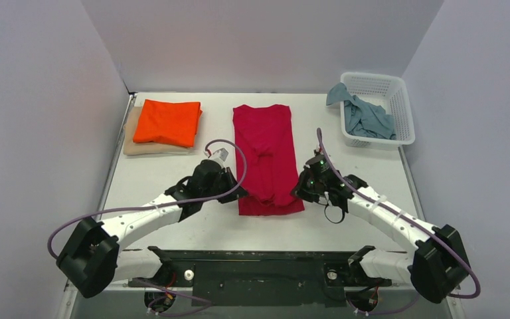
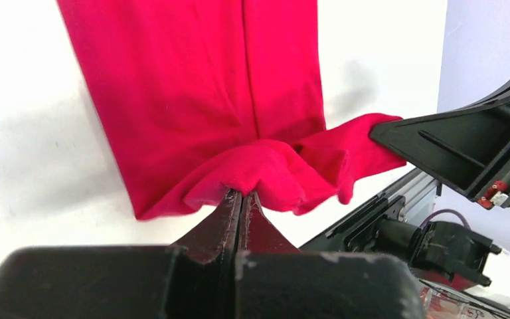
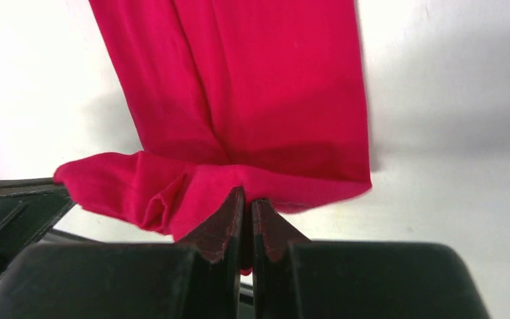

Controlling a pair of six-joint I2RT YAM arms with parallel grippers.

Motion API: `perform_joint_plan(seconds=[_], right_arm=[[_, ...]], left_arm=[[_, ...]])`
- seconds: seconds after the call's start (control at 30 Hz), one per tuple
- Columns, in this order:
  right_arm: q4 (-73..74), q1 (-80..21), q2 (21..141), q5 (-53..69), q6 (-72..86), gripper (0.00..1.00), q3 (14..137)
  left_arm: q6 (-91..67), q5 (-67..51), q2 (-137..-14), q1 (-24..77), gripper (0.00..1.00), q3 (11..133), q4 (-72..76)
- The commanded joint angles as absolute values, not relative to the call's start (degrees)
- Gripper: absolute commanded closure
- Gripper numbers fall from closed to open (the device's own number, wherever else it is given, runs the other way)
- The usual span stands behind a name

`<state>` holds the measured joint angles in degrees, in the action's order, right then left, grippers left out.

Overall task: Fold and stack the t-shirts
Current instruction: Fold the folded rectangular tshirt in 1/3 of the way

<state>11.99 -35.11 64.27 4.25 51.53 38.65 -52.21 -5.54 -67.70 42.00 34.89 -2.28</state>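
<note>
Mid-fold: red t-shirt (image 1: 263, 143) flat on table (image 1: 172, 179), left of basket (image 1: 408, 113). The left hand (image 2: 241, 195) and right hand (image 3: 248, 198) each pinch a hem corner. Next: lift together, carry hem toward collar.

At eleven o'clock the orange t-shirt (image 1: 167, 122) hides most of the beige t-shirt (image 1: 156, 150); my wrist views crop the red t-shirt (image 2: 199, 93).

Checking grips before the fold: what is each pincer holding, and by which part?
Both are shut on the red shirt: the left pincer and right pincer pinch its bunched near edge, one toward each side.
</note>
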Motion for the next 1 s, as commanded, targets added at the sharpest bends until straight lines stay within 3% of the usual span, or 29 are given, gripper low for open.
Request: perform_joint_plan(seconds=[0.0,0.37,0.73,0.87,0.9,0.93,0.97], right_arm=[[9.0,-32.1,71.3,5.0,46.3,1.00,46.1],[1.9,-24.0,89.5,12.9,46.3,1.00,58.4],[-1.9,-19.9,100.0,15.5,47.3,1.00,65.6],[-1.1,-18.6,104.0,16.7,47.7,0.92,68.9],[-0.7,-18.1,105.3,17.3,47.8,0.83,70.4],[-0.3,-17.8,106.4,17.8,48.4,0.76,71.1],[1.2,-17.2,106.7,18.7,48.7,0.68,72.5]], left_arm=[[-46.5,-11.0,-74.0,36.8,1.00,41.5,2.4],[-43.6,-16.0,-88.7,27.5,1.00,52.3,4.9],[-42.2,-15.5,-101.2,23.7,1.00,60.6,2.4],[-41.8,-13.7,-104.1,23.0,0.98,64.2,-1.9],[-41.5,-13.2,-104.3,22.7,0.91,64.8,-3.0],[-41.3,-12.9,-104.3,22.5,0.65,66.0,-3.6],[-41.1,-11.9,-104.1,22.2,0.55,66.7,-5.4]])
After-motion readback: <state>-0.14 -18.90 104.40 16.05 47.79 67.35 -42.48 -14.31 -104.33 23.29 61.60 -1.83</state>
